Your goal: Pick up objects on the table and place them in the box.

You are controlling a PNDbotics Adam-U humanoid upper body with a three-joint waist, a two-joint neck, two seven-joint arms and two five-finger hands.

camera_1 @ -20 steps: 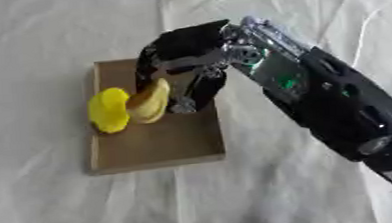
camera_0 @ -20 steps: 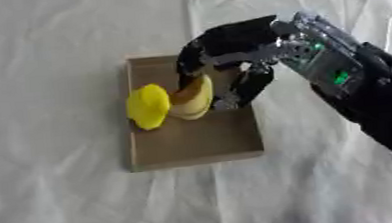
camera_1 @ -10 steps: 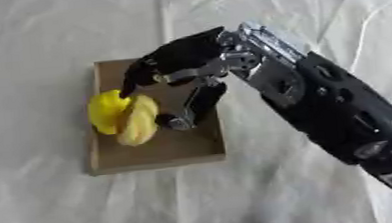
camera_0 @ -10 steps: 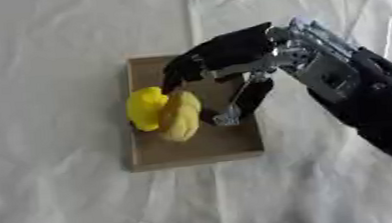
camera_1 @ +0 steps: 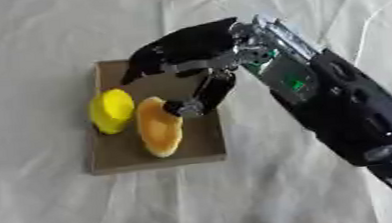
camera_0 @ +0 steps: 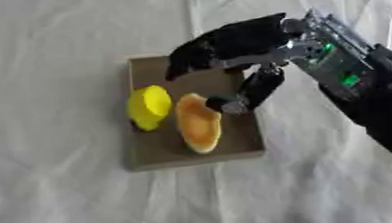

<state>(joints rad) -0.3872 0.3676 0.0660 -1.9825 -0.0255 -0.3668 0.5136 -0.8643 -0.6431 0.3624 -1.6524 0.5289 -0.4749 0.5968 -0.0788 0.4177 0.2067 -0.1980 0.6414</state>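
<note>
Lying in the box (camera_0: 150, 154), two pieces, right hand (camera_0: 229, 48) hovering open above.

Resting against the left wall, partly over the rim: a yellow, blunt piece with a flat round end. Lying just beside it, lengthwise down the middle of the box floor: an orange-yellow slice (camera_0: 198, 123), curved and tapering at both ends. Reaching in from the right over the box's far right part: the hand, fingers (camera_1: 143, 62) spreading wide toward the left, thumb (camera_0: 249, 92) pointing down near the slice's upper end, holding nothing. Covering the whole table: a creased white cloth (camera_0: 57, 194).
</note>
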